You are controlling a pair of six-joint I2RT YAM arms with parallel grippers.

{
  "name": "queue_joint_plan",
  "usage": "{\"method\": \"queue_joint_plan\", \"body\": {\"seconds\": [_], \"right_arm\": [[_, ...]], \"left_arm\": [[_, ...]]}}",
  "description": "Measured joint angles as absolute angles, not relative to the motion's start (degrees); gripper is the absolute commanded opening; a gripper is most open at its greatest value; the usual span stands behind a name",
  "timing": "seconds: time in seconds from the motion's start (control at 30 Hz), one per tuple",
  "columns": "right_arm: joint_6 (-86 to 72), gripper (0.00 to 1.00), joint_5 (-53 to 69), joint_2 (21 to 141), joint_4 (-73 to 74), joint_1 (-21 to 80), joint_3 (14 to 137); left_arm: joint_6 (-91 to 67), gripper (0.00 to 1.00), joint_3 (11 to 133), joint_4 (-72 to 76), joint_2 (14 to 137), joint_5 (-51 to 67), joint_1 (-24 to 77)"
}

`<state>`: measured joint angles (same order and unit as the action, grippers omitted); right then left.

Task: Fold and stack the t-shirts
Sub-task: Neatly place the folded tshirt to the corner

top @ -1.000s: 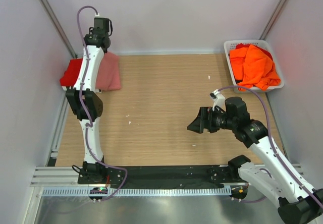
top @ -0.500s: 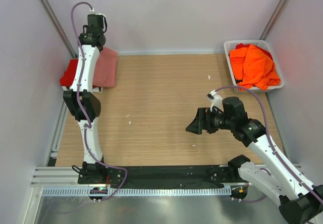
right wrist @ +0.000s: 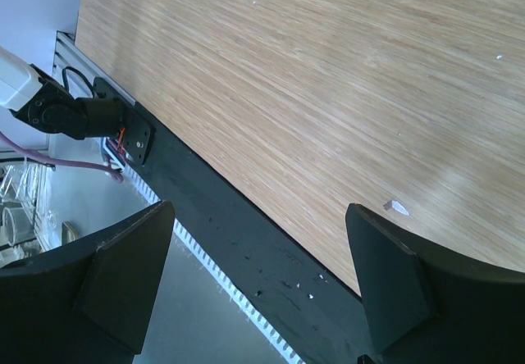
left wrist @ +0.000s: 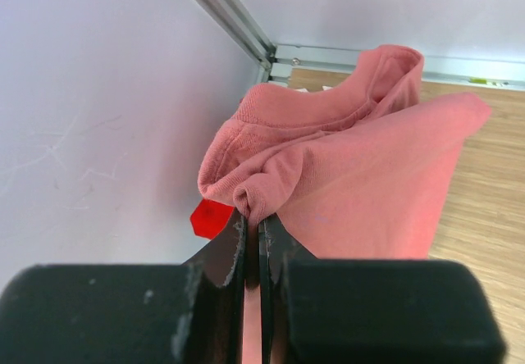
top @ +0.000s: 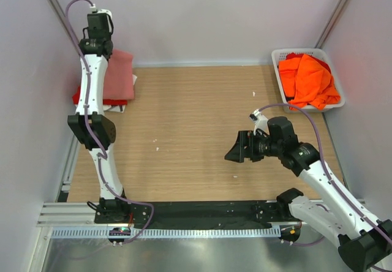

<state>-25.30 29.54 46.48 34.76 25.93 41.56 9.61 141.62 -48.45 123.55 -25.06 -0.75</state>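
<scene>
Left gripper (left wrist: 253,220): jaws pressed together on a bunched fold of the dusty-pink t-shirt (left wrist: 361,175), and we see it pinched right at the tips. The rest of that shirt spreads out ahead of the jaws and off to the table side, with its ribbed collar edge rolled up just beyond the tips. A small patch of the red t-shirt (left wrist: 212,218) shows just beside the jaw tips on the wall side, lower than the pink cloth. We can't tell whether the two touch there. From the top view, the pink shirt covers most of the red one in the far left corner of the wooden table (top: 196,113). Right gripper (right wrist: 258,216): jaws spread wide with nothing between them, held above bare wood near the table's near edge. Between its fingers we see wood grain, the black strip (right wrist: 246,241) along that edge, and the white toothed rail and grey surface beyond it, with a tiny white scrap (right wrist: 396,207) just outside one finger. The orange t-shirts (top: 309,79) are piled in the white lattice basket (top: 278,54), well apart from both sets of jaws.
</scene>
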Motion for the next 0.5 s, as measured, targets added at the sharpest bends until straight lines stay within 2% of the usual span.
{"method": "queue_joint_plan", "body": {"seconds": [0.5], "right_arm": [[-25.3,0.92,29.5,47.5,34.7,26.2,41.6]], "left_arm": [[9.1,0.04,141.6,-48.2,123.3,-22.7,-3.2]]}}
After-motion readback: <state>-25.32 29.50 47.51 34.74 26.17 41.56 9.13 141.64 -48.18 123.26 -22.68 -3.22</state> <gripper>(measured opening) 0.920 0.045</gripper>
